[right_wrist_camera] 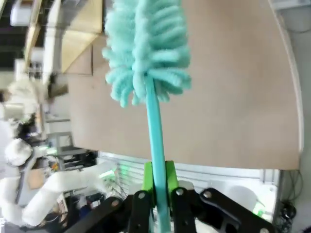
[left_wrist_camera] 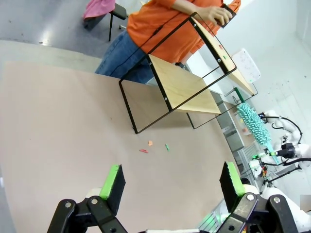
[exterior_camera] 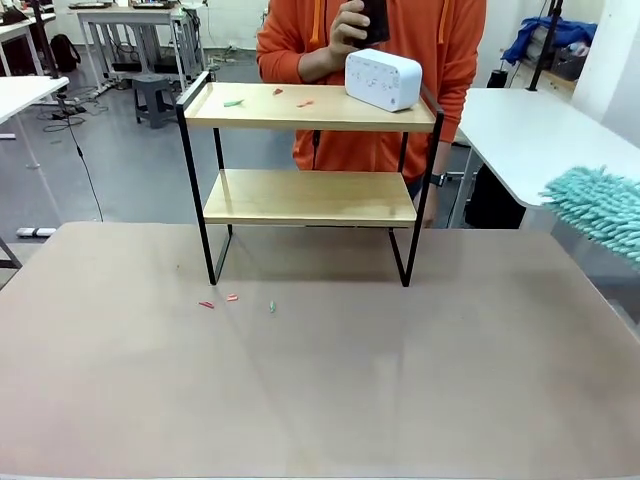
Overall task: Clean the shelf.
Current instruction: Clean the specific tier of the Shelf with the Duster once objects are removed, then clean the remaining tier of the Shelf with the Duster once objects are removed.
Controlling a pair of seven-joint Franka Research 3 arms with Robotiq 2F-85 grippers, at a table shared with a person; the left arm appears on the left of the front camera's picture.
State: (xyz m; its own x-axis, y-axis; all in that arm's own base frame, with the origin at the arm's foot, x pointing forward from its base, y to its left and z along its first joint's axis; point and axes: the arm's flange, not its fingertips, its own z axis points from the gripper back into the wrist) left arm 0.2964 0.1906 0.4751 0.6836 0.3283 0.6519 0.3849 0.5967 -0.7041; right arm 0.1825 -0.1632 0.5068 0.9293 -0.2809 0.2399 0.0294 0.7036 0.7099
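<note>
Wooden shelf (left_wrist_camera: 184, 92) well beyond left gripper (left_wrist_camera: 172, 180)

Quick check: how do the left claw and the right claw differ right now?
The left claw is open and empty; the right claw is shut on the handle of the teal duster. The left claw's pads stand wide apart over the table, facing the shelf; the right claw's pads press the handle from both sides. Both are black with green pads.

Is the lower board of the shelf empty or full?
Empty. The lower board is bare wood; the scraps and white box sit on the top board.
</note>
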